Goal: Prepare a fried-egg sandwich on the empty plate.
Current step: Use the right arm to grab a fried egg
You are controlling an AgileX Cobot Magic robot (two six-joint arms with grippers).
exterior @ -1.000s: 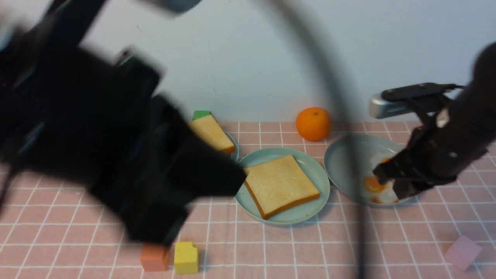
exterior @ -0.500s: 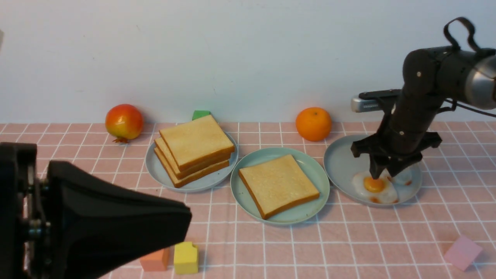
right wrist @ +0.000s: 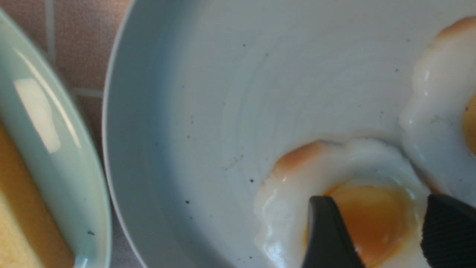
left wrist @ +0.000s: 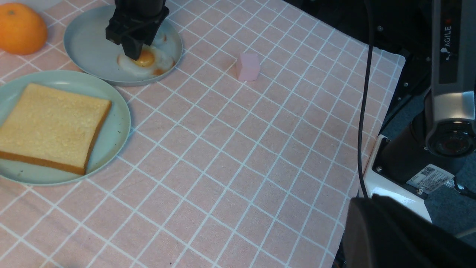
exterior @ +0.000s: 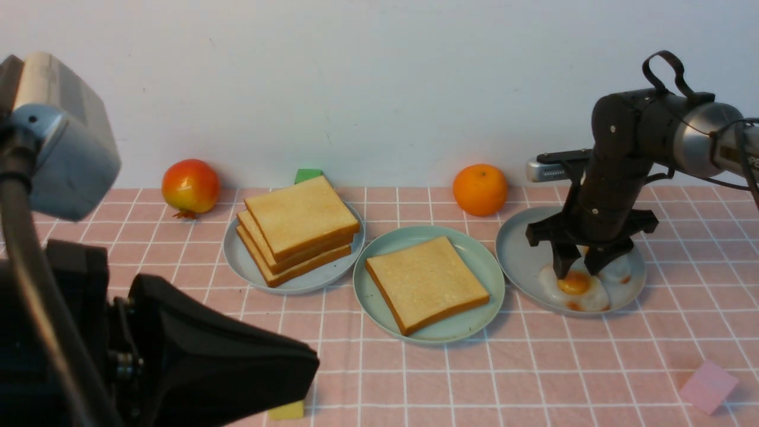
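An orange point(exterior: 480, 190) and a red-yellow fruit point(exterior: 190, 186) sit by the wall on the pink-checked worktop point(exterior: 533, 367), well apart, with a green block point(exterior: 308, 175) between them. A pink block point(exterior: 708, 386) lies front right. A yellow block point(exterior: 286, 410) shows partly at the front edge.

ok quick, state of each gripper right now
Left gripper: closed, raised well above the worktop.
Right gripper: open, fingers either side of the fried egg yolk, holding nothing.

Right gripper point(left wrist: 134, 54) down at fried egg point(left wrist: 148, 62); toast point(left wrist: 48, 124) on mint plate point(left wrist: 116, 130)
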